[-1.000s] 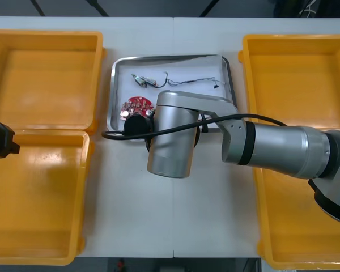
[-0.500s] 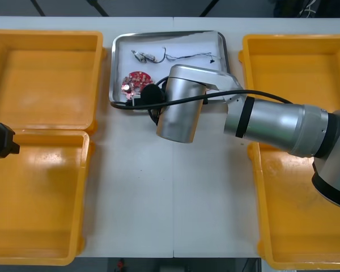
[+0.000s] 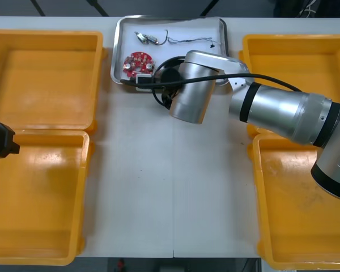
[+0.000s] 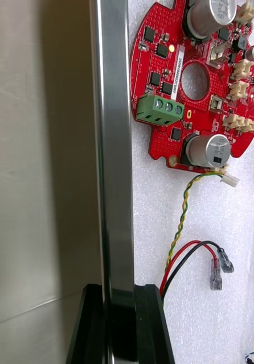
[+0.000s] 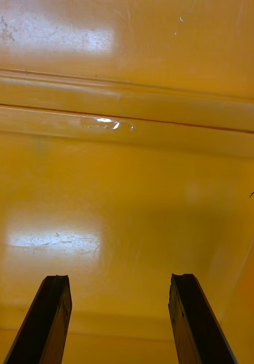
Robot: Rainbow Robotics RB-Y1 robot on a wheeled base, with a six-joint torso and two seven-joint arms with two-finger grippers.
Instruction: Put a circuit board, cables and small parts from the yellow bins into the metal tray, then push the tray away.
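Nearer the far edge — metal tray [image 3: 117,54], right gripper [image 4: 118,293] clamping its rim

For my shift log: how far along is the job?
Loading looks done: the circuit board, cables and small metal parts lie in the tray. In hand: the right gripper is shut on the tray's near rim, with the tray by the table's far edge. Left: little, perhaps letting go. The left gripper hangs open over a yellow bin.
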